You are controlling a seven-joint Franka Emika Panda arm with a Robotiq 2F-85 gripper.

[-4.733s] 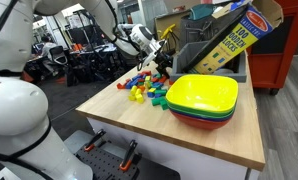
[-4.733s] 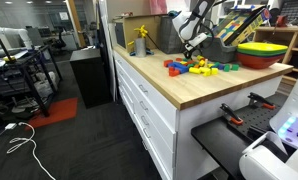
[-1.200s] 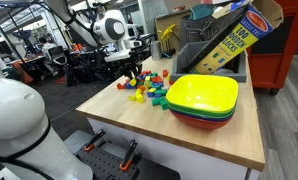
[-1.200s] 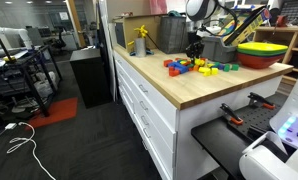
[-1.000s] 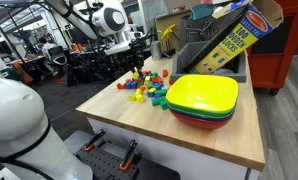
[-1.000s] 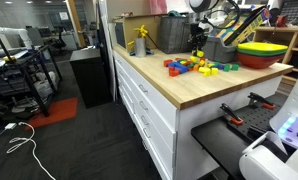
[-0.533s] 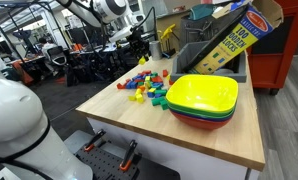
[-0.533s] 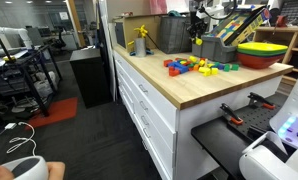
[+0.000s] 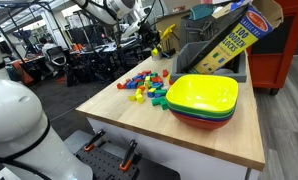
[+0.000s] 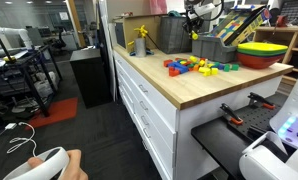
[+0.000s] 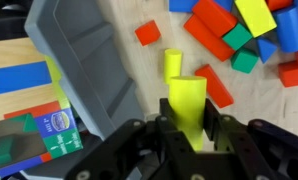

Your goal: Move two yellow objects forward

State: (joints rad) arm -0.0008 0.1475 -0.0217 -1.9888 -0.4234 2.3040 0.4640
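Observation:
My gripper point(image 11: 187, 122) is shut on a bright-yellow block point(image 11: 186, 100) that stands upright between the fingers. It hangs high above the far part of the wooden table, as both exterior views show the gripper point(image 9: 152, 33) point(image 10: 193, 23). Just beyond the held block in the wrist view I see another yellow piece point(image 11: 173, 65); whether it lies on the table or belongs to the held block is unclear. A further yellow block point(image 11: 254, 15) lies in the heap of red, blue and green blocks point(image 9: 147, 88) point(image 10: 199, 67).
A stack of bowls, yellow-green on top point(image 9: 202, 97) point(image 10: 264, 50), stands beside the blocks. Behind are a grey bin point(image 11: 79, 50) and a big yellow box with dark lettering point(image 9: 234, 40). A metal can with yellow things in it stands at the table's far end.
The arm has lifted off the block heap and swung up toward the back of the table, carrying the yellow block. The gripper has closed on the block.

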